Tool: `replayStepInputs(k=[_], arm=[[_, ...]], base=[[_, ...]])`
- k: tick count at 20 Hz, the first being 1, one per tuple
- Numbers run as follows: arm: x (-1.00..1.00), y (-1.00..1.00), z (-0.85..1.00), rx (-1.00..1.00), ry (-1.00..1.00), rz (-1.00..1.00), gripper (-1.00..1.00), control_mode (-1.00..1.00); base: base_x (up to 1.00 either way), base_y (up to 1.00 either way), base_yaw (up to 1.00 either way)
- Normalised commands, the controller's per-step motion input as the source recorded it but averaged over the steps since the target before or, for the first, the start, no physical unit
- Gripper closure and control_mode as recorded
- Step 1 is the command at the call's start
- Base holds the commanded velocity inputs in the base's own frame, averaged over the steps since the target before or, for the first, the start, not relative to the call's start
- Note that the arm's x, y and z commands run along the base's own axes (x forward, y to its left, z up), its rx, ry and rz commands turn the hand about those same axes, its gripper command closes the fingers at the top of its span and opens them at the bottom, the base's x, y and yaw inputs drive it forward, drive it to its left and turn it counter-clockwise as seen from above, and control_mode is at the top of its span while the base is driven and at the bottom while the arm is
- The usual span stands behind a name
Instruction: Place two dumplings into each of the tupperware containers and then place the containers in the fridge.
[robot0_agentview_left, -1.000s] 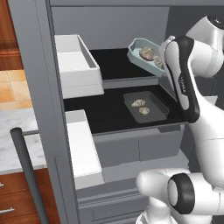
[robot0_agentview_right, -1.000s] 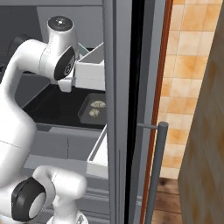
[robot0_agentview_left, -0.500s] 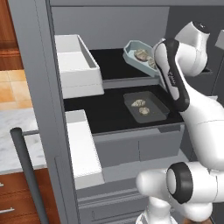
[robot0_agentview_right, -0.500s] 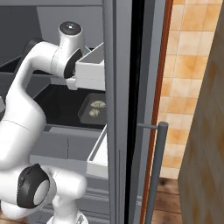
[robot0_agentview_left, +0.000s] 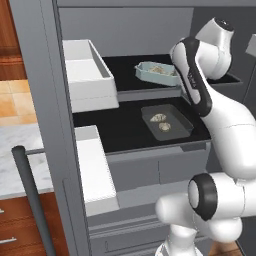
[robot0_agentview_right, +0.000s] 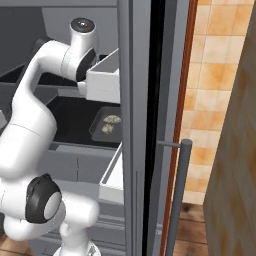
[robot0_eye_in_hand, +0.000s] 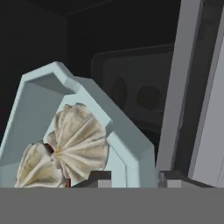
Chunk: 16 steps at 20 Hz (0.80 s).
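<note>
Left base view: the pale blue-green container (robot0_agentview_left: 156, 73) lies flat on the fridge's upper black shelf (robot0_agentview_left: 125, 70), long axis running left-right; the gripper (robot0_eye_in_hand: 133, 178) straddles its rim, fingers parted.

Glossy white arm (robot0_agentview_left: 220, 120), rounded segments, dark grey joint rings

No readable text, label, brand, number or sign on anything in these views.
</note>
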Motion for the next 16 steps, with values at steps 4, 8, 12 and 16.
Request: replayStepInputs(k=[4, 8, 12, 16], arm=[[0.51, 0.01, -0.01, 0.0, 0.0, 0.0, 1.0, -1.0], [0.43, 0.0, -0.02, 0.0, 0.0, 0.0, 1.0, -1.0], [0.15, 0.05, -0.06, 0.0, 0.0, 0.0, -1.0, -1.0], [0.0, 0.0, 0.0, 0.0, 0.0, 0.0, -1.0, -1.0]], base=[[0.0, 0.0, 0.0], [0.0, 0.0, 0.0], [0.0, 0.0, 0.0], [0.0, 0.0, 0.0]])
